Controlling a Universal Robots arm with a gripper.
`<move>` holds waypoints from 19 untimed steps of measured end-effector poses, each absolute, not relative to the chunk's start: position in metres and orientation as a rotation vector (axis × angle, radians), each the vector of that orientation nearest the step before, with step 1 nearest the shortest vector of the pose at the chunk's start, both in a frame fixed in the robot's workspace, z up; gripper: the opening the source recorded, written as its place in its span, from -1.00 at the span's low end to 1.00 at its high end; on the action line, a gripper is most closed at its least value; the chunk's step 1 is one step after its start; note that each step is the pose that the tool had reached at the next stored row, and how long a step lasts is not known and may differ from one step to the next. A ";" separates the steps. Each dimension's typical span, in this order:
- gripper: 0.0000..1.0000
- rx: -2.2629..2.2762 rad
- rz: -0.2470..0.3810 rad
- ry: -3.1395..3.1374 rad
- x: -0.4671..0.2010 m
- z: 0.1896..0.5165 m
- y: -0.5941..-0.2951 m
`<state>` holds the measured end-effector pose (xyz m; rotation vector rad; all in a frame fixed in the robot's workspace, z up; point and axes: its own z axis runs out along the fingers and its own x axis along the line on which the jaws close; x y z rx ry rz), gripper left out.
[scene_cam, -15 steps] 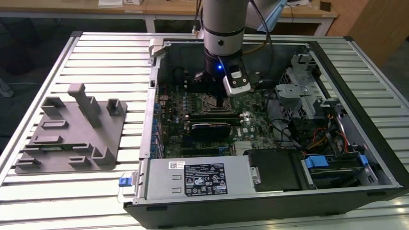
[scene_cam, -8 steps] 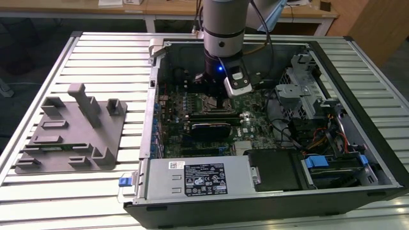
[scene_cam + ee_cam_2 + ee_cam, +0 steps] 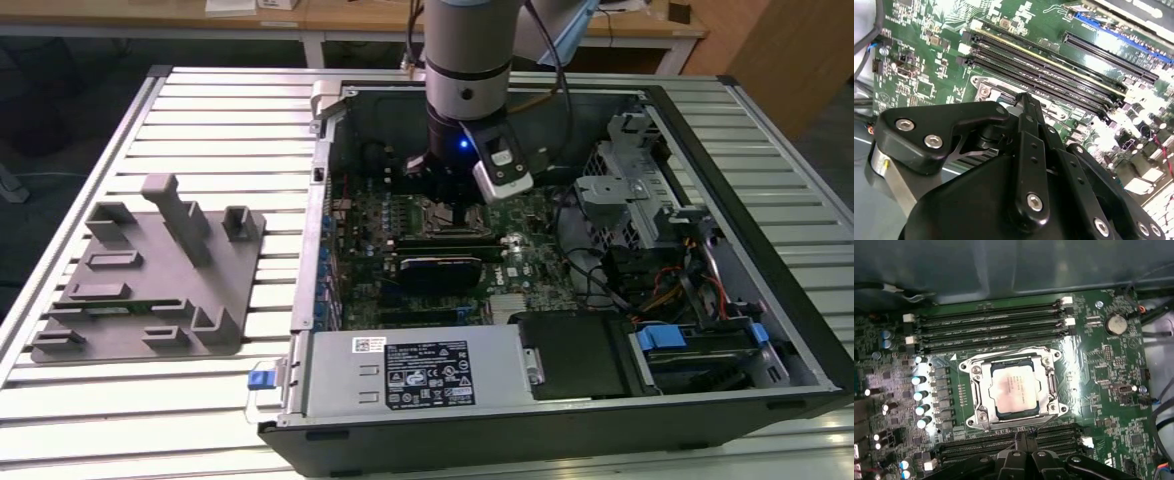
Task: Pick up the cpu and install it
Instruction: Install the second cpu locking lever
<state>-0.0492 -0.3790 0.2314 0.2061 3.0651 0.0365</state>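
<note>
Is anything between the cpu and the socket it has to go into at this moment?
Nothing visible. In the first wrist view the cpu already lies flat inside the socket frame on the motherboard, its silver top uncovered. The gripper sits beside the socket's edge, not over the chip.

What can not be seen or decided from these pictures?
- Exterior view: the arm stands over the motherboard and hides the socket with the cpu.
- First wrist view: the cpu lies inside the socket frame; whether it is fully seated cannot be judged. The gripper is cut off by the picture's edge.
- Second wrist view: the gripper's black body covers the socket.
</note>
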 end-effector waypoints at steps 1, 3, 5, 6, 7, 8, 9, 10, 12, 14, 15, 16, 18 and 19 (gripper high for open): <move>-0.79 0.189 0.037 3.066 -0.049 0.231 -0.379; -0.79 0.164 0.038 3.068 -0.049 0.231 -0.380; -0.79 0.151 0.038 3.069 -0.049 0.231 -0.381; -0.79 0.146 0.039 3.069 -0.049 0.231 -0.381; -0.79 0.141 0.039 3.069 -0.049 0.231 -0.382; -0.79 0.137 0.039 3.069 -0.049 0.231 -0.383; -0.79 0.134 0.039 3.070 -0.049 0.231 -0.383; -0.79 0.132 0.039 3.070 -0.049 0.231 -0.384; -0.79 0.129 0.039 3.070 -0.049 0.231 -0.384; -0.79 0.128 0.039 3.070 -0.049 0.231 -0.384; -0.79 0.128 0.039 3.070 -0.049 0.231 -0.384; -0.79 0.128 0.039 3.070 -0.049 0.231 -0.384; -0.79 0.127 0.039 3.073 -0.049 0.231 -0.384; -0.79 0.128 0.039 3.081 -0.049 0.231 -0.384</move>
